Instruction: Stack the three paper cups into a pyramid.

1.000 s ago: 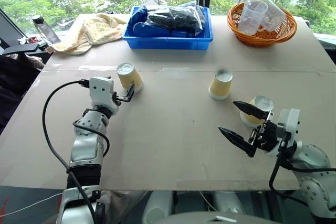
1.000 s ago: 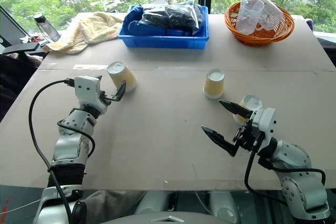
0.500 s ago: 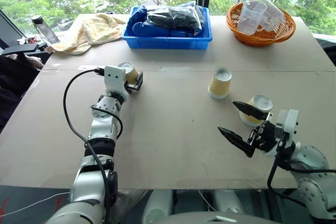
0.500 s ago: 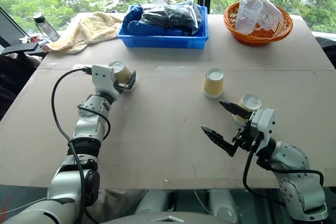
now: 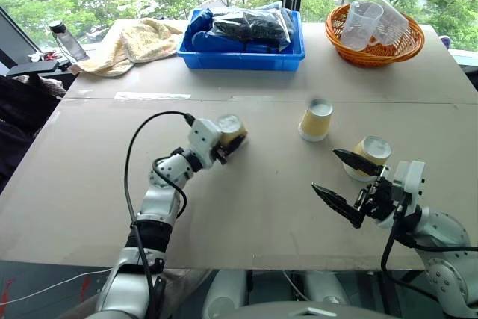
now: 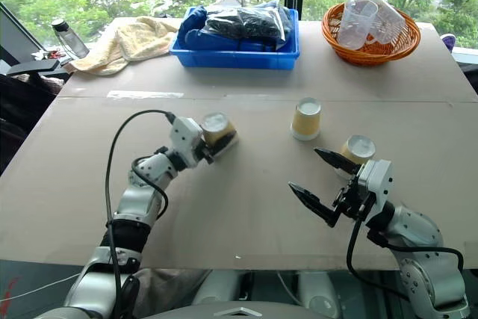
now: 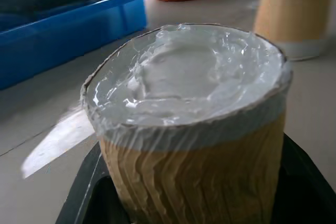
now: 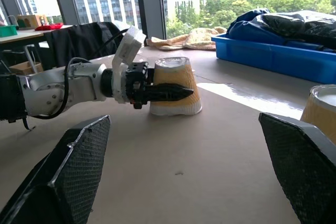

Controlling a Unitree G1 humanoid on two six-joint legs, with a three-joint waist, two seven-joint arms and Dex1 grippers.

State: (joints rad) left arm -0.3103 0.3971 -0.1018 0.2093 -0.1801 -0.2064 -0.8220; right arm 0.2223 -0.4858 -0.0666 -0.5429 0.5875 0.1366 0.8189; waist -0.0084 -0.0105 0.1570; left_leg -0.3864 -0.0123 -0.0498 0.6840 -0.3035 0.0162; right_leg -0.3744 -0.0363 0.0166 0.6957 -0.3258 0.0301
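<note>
Tan cardboard-topped table [image 5: 246, 207] by windows; left tool [image 5: 224, 147] now clamps tan-yellow paper cup [image 5: 232, 131], shifted toward 3 o'clock; right tool [image 5: 345, 182] gapes empty.

The left arm is reaching forward across the surface, its forearm angling toward the middle and its wrist bending inward. Its left pincer [image 5: 233, 142] is lying about level and is clamping one paper cup [image 5: 231, 131] between its black fingers [image 8: 167, 93], which are pressing against the cup's sides. The right arm is sitting lower and nearer the body, elbow out, with the right pincer [image 5: 345, 184] pointing inward, its two fingers spreading wide apart and gripping nothing.
</note>
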